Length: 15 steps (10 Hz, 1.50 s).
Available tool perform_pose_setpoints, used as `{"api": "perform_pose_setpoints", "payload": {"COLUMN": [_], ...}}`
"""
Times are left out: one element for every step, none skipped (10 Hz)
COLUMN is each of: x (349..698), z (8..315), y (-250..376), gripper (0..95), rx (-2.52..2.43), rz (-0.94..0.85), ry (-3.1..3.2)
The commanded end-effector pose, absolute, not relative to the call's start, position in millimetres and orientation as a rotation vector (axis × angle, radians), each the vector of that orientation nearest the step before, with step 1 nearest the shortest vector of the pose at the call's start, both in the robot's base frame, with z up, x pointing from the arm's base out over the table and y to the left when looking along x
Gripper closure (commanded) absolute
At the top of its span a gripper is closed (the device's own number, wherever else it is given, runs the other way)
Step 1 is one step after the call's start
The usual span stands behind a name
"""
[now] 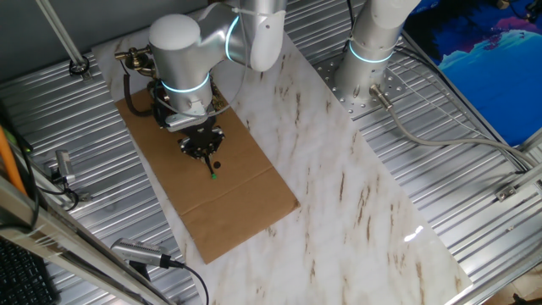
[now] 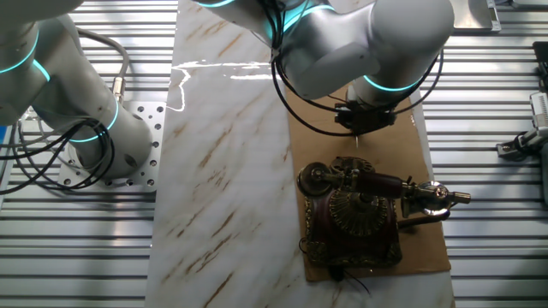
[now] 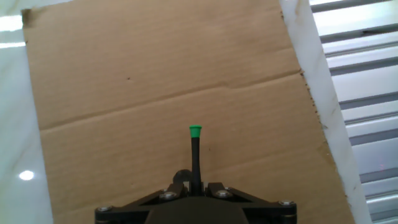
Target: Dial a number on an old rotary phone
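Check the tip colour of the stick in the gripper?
Green tip on the thin black stick; clearest in the hand view.

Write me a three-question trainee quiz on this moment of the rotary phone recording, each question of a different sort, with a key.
1. True or false: the green tip of the black stick is already in a hole of the phone's dial.
2. Multiple choice: what does the old rotary phone stand on? A) bare marble B) the cardboard sheet C) the ribbed metal table
3. Fill in: in the hand view, the stick projects from the pincer over plain ____.

Key
1. False: the tip is over bare cardboard, apart from the phone.
2. B.
3. Cardboard. The phone does not appear in that view.
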State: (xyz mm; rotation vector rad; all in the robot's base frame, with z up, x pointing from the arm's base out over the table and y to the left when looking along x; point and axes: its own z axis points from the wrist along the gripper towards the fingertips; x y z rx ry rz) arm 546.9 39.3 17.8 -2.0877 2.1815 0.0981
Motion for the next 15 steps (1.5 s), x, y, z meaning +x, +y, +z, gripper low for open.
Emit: {"api": "perform_pose_setpoints", "payload": {"x": [546.5, 546.5, 546.0, 545.7, 545.7, 545.8, 545.7, 545.8, 545.8, 546.5, 547.1, 547.4, 547.4, 547.4, 547.2], "z": [18.8, 18.5, 18.2, 18.0, 18.0, 17.7, 17.6, 17.4, 17.4, 16.4, 15.5, 15.2, 15.2, 15.2, 15.6], "y": [39.1, 38.9, 38.8, 38.1, 38.1, 37.9, 37.3, 37.2, 37.1, 36.2, 35.5, 35.6, 35.6, 35.6, 35.9], "gripper": [95.0, 95.0, 95.0, 95.0, 95.0, 95.0, 95.0, 95.0, 95.0, 95.0, 95.0, 95.0, 76.0, 57.0, 57.0], "rx": [-2.098, -2.104, -2.106, -2.109, -2.114, -2.116, -2.111, -2.112, -2.113, -2.113, -2.116, -2.124, -2.131, -2.131, -2.129], "rz": [0.094, 0.092, 0.091, 0.088, 0.084, 0.082, 0.075, 0.081, 0.079, 0.079, 0.081, 0.082, 0.081, 0.076, 0.060], "ry": [2.178, 2.173, 2.172, 2.171, 2.171, 2.171, 2.184, 2.179, 2.180, 2.182, 2.177, 2.171, 2.169, 2.179, 2.209]}}
